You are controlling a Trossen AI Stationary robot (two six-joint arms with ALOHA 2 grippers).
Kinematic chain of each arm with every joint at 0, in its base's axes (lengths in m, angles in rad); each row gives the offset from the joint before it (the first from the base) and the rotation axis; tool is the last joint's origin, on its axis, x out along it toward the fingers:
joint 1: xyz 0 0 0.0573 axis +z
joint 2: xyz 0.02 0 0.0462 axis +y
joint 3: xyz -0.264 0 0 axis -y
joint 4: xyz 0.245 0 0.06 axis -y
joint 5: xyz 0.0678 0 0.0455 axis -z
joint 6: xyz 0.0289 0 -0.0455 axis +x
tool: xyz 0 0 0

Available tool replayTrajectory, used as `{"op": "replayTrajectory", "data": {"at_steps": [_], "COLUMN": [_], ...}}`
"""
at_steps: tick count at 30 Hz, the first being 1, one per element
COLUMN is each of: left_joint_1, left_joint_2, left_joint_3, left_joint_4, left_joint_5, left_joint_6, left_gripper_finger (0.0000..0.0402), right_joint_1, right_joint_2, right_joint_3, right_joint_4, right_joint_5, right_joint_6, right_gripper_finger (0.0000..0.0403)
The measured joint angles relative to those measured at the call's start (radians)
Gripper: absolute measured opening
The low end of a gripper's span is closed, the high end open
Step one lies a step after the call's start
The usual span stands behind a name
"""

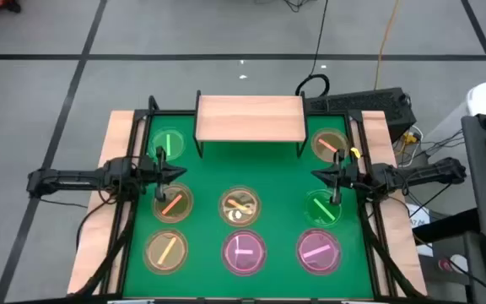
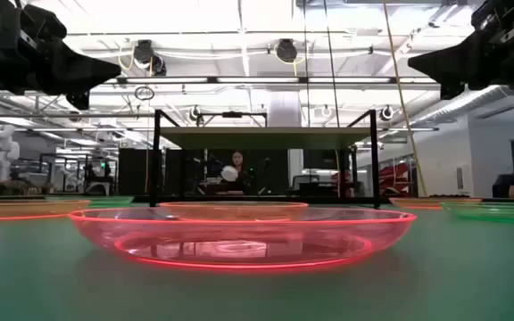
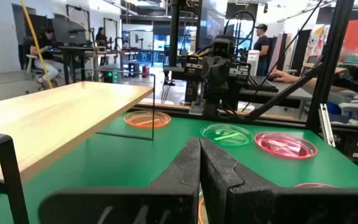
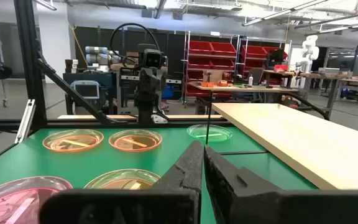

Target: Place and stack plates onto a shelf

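Note:
Eight plates lie flat on the green table. Far row: a green plate (image 1: 168, 143) and an amber plate (image 1: 330, 143). Middle row: amber (image 1: 172, 203), amber (image 1: 240, 205), green (image 1: 321, 209). Near row: amber (image 1: 166, 251), pink (image 1: 244, 252) (image 2: 239, 234), pink (image 1: 319, 251). The light-wood shelf (image 1: 249, 118) (image 2: 261, 138) stands on black legs at the far edge, nothing on it. My left gripper (image 1: 175, 174) (image 3: 199, 158) hovers shut between the left green and amber plates. My right gripper (image 1: 319, 176) (image 4: 202, 160) hovers shut between the right amber and green plates.
A black frame (image 1: 133, 169) runs along the table's left and right sides under the arms. The two arms face each other across the table's middle. Cables and equipment (image 1: 369, 105) lie beyond the far right corner. People sit in the room behind (image 2: 236, 171).

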State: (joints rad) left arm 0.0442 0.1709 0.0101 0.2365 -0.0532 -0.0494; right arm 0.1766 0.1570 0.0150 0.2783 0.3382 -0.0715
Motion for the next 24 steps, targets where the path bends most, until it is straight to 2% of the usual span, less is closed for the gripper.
{"op": "replayTrajectory", "data": {"at_steps": [24], "left_joint_1": [0.000], "left_joint_2": [0.000], "left_joint_3": [0.000], "left_joint_4": [0.000], "left_joint_5": [0.000], "left_joint_6": [0.000], "left_gripper_finger": [0.0004], "right_joint_1": [0.000], "right_joint_2": [0.000], "right_joint_3": [0.000], "right_joint_4": [0.000], "right_joint_5": [0.000], "right_joint_6": [0.000], "right_gripper_finger": [0.0002]}}
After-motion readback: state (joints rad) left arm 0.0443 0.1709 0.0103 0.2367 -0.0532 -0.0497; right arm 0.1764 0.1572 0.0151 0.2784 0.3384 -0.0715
